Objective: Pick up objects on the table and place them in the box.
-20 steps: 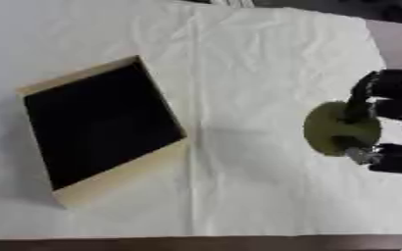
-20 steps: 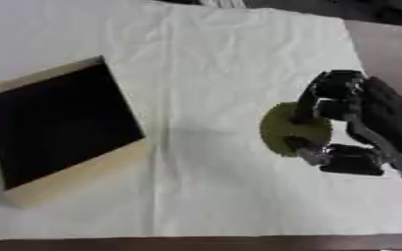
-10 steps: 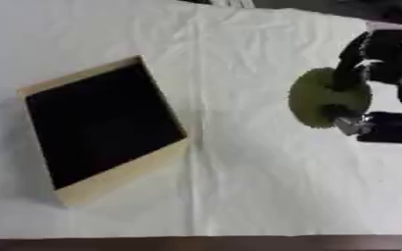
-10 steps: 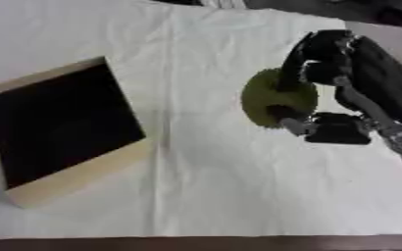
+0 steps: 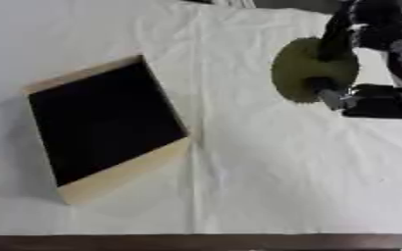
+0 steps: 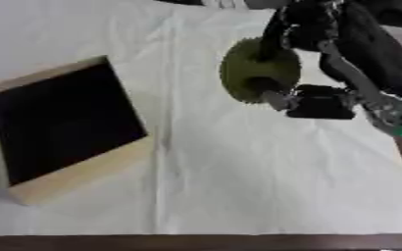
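The robot's right hand [image 6: 312,73] has an olive-green, saw-edged disc [image 6: 258,69] in its grasp, fingers curled over the far rim and the thumb pressing from the near side, so the disc is pinched between them. A second ago that hand sat lower and further right, already well above the white cloth [image 5: 238,162] with the disc tipped up. Half a second ago it was already rising. Now the disc is higher off the cloth, still tipped up with its face towards us, and it has travelled leftward and towards the far side of the table.

To my eye the pick is done and the carry has begun. What remains is the crossing. The box [image 5: 101,127], a shallow wooden tray with a black interior, lies on the left of the cloth, turned askew with one corner pointing near, and it has not shifted at all. There is a wide stretch of bare cloth between the disc and the box's right wall, so the hand is well apart from its target.

I can see nothing inside the box, though the dark lining would hide a dark thing. The left hand is nowhere in sight. No other loose objects show on the cloth, so this disc may be the last, or the only, one to go in.
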You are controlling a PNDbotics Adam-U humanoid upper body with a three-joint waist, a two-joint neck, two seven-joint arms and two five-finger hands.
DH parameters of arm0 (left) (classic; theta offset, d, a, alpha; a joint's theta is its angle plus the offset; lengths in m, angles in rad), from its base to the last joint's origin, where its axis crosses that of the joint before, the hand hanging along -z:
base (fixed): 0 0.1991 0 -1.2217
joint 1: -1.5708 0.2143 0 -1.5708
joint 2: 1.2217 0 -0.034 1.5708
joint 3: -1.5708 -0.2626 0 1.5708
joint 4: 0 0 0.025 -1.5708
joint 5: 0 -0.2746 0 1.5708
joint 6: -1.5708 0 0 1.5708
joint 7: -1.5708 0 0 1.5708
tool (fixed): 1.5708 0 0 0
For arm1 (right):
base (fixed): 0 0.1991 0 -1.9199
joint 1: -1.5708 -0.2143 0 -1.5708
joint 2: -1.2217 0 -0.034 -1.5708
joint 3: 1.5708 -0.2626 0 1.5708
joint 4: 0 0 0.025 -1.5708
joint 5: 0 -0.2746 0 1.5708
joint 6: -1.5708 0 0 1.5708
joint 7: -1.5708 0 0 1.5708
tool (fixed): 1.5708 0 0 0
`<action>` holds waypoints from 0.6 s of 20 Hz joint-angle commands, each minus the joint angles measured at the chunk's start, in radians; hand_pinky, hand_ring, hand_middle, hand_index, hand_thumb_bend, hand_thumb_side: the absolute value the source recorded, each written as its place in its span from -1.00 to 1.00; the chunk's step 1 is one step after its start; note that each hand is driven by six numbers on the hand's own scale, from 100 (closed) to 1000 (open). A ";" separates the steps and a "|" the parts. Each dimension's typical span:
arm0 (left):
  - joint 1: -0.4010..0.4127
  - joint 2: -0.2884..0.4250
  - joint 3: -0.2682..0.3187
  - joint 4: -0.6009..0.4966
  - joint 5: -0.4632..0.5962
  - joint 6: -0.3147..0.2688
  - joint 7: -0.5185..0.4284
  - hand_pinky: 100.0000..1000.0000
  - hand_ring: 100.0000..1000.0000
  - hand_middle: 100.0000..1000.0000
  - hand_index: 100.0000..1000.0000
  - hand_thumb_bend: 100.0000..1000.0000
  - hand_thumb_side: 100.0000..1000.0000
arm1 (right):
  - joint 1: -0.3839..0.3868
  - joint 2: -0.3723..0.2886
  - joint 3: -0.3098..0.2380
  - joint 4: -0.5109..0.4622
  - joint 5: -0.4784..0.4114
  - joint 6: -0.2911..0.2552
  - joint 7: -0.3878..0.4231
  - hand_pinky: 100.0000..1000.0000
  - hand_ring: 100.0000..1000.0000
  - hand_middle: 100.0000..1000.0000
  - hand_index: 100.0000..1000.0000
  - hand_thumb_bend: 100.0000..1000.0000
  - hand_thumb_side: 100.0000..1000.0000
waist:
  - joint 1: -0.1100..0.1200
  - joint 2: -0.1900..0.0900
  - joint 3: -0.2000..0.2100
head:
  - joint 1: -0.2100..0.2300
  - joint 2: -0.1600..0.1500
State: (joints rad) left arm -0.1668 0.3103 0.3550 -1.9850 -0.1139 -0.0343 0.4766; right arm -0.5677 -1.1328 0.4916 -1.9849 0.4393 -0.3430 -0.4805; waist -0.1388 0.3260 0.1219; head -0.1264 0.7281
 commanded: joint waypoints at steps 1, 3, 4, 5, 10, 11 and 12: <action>-0.001 0.027 0.001 -0.015 0.003 0.002 -0.001 -0.17 -0.10 0.05 0.26 -0.69 0.08 | -0.051 0.005 0.004 -0.015 -0.034 0.009 0.028 -0.01 -0.19 -0.16 -0.17 -1.00 -0.97 | 0.004 -0.021 -0.001 | 0.000 0.006; 0.001 0.026 0.002 -0.015 0.003 0.002 -0.002 -0.17 -0.10 0.05 0.26 -0.70 0.08 | -0.091 0.026 0.018 -0.015 -0.048 0.015 0.049 -0.01 -0.19 -0.15 -0.17 -1.00 -0.98 | 0.004 -0.020 -0.002 | 0.003 0.005; 0.001 0.026 0.002 -0.015 0.002 0.002 -0.002 -0.17 -0.10 0.05 0.26 -0.70 0.08 | -0.110 0.039 0.024 -0.015 -0.053 0.017 0.059 -0.01 -0.19 -0.15 -0.17 -1.00 -0.98 | 0.005 -0.019 -0.001 | 0.004 0.003; 0.002 0.026 0.002 -0.015 0.002 0.002 -0.001 -0.17 -0.10 0.05 0.26 -0.70 0.08 | -0.130 0.050 0.031 -0.015 -0.058 0.022 0.070 -0.01 -0.18 -0.15 -0.17 -1.00 -0.98 | 0.005 -0.018 -0.001 | 0.004 0.002; 0.005 0.022 0.004 -0.015 0.002 0.004 0.000 -0.17 -0.10 0.05 0.26 -0.70 0.09 | -0.201 0.104 0.050 -0.015 -0.082 0.058 0.114 0.00 -0.18 -0.15 -0.16 -1.00 -1.00 | 0.001 -0.017 -0.002 | 0.003 0.003; 0.005 0.022 0.004 -0.015 0.002 0.004 0.000 -0.17 -0.10 0.05 0.26 -0.70 0.09 | -0.211 0.114 0.050 -0.015 -0.086 0.064 0.119 0.00 -0.18 -0.15 -0.16 -1.00 -1.00 | 0.000 -0.017 -0.003 | 0.003 0.002; 0.005 0.022 0.003 -0.015 0.002 0.004 -0.001 -0.17 -0.10 0.05 0.26 -0.70 0.09 | -0.222 0.124 0.051 -0.015 -0.088 0.069 0.124 0.00 -0.18 -0.15 -0.16 -1.00 -1.00 | 0.000 -0.017 -0.003 | 0.002 0.002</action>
State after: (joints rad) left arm -0.1591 0.3102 0.3550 -1.9850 -0.1139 -0.0335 0.4760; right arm -0.7731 -1.0010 0.5546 -1.9849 0.3640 -0.2818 -0.3624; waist -0.1448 0.3261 0.1206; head -0.1251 0.7283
